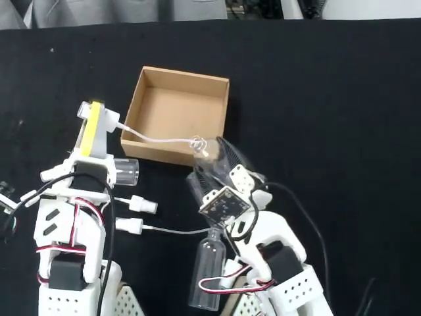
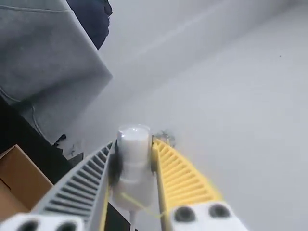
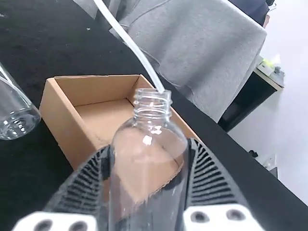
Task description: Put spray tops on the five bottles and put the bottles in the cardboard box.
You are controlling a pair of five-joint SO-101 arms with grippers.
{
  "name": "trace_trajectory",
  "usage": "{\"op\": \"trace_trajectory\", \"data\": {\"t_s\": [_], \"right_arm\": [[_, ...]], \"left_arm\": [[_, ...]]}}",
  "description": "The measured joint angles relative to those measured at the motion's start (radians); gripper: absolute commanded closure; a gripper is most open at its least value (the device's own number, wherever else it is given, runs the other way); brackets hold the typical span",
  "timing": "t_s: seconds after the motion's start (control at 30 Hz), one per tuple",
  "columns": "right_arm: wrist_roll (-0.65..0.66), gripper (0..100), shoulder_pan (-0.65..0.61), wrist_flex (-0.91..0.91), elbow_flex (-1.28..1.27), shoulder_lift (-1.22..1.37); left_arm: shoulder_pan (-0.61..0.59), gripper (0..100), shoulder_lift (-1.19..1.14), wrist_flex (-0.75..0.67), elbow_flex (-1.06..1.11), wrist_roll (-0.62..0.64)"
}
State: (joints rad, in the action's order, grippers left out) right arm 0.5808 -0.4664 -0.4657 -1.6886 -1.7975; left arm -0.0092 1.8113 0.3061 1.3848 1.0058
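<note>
My left gripper (image 1: 92,113) (image 2: 134,150) is shut on a white spray top (image 1: 85,109) (image 2: 134,159), lifted beside the left wall of the cardboard box (image 1: 148,153) (image 3: 62,120). The top's thin tube (image 1: 158,139) (image 3: 126,41) runs across to the mouth of a clear bottle (image 1: 209,158) (image 3: 149,159). My right gripper (image 1: 212,166) (image 3: 147,161) is shut on that bottle, holding it just in front of the box. The tube's tip sits at the bottle's neck. Nothing lies in the box.
A second clear bottle (image 1: 125,170) (image 3: 14,115) lies by the left arm. Two loose spray tops (image 1: 141,205) (image 1: 131,226) lie between the arms, one with a long tube. Another bottle (image 1: 207,266) lies beside the right arm's base.
</note>
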Motion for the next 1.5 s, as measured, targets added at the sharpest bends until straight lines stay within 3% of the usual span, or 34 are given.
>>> {"op": "trace_trajectory", "data": {"t_s": [0.93,1.5], "right_arm": [[0.000,93.5,0.000,0.000,0.000,0.000],[0.002,93.5,-0.054,-0.035,0.000,0.000]], "left_arm": [[-0.068,97,0.002,0.000,0.000,0.043],[0.163,97,0.006,0.000,0.092,-0.101]]}}
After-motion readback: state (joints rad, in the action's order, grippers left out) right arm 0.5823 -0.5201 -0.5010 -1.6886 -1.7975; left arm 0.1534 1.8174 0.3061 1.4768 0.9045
